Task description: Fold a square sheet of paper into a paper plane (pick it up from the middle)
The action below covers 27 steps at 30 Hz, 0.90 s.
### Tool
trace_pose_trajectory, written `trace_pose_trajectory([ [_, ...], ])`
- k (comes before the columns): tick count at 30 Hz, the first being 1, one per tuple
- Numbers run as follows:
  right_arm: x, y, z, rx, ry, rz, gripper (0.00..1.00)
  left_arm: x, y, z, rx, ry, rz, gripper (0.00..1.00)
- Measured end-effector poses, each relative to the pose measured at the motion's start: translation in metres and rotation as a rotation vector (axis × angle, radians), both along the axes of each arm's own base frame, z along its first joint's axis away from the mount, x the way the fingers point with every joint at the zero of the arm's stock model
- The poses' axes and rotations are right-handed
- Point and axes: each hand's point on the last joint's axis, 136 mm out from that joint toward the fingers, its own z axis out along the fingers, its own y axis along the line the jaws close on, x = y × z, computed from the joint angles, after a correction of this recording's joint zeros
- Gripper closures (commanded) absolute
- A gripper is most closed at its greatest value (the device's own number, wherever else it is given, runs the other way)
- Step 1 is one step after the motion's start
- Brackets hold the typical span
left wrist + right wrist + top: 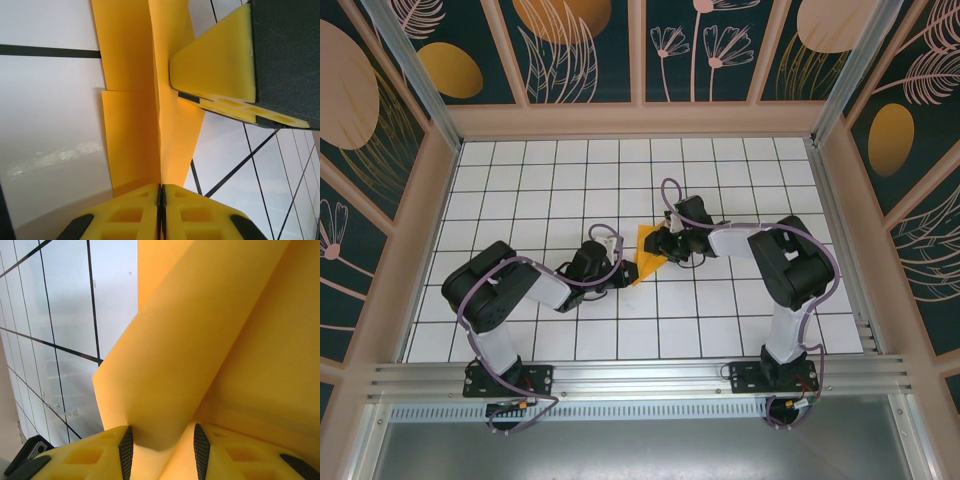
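Thin bright orange-yellow paper sheet (648, 252), folded into a creased pointed wedge with overlapping flaps, standing on edge rather than flat, near the middle of the white black-lined tiled floor (560, 190), folds running lengthwise (150, 100), broad flap bent upward (200, 340)

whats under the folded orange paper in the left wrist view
White tiled floor with black grid lines lies beneath the paper. The floor directly under it is covered. The left fingers pinch its near edge.

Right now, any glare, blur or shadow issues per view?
Top external: even light, sharp, walls splay wide-angle. Left wrist: glare streak on the table, finger pads soft up close. Right wrist: folded orange paper crowds the lens, shaded between the pads.
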Motion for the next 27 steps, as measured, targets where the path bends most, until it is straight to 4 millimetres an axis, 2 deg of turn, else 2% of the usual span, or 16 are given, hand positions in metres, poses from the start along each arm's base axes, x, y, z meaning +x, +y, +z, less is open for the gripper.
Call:
trace_pose_trajectory([
  [5,0.002,0.0,-0.002,-0.023,0.01,-0.014,0.61,0.003,0.005,0.01,0.015,-0.017,0.03,0.73],
  [10,0.005,-0.001,-0.003,-0.036,0.027,-0.028,0.61,0.012,0.008,0.043,-0.014,-0.087,0.073,0.71],
  [12,0.005,-0.001,-0.003,-0.037,0.03,-0.032,0.61,0.013,0.008,0.048,-0.021,-0.099,0.079,0.69],
  [22,0.006,0.0,-0.004,-0.044,0.052,-0.038,0.59,0.005,0.001,0.03,-0.017,-0.042,0.028,0.71],
  [27,0.006,0.0,-0.004,-0.046,0.058,-0.039,0.59,0.007,-0.006,0.029,-0.028,-0.032,0.004,0.71],
])
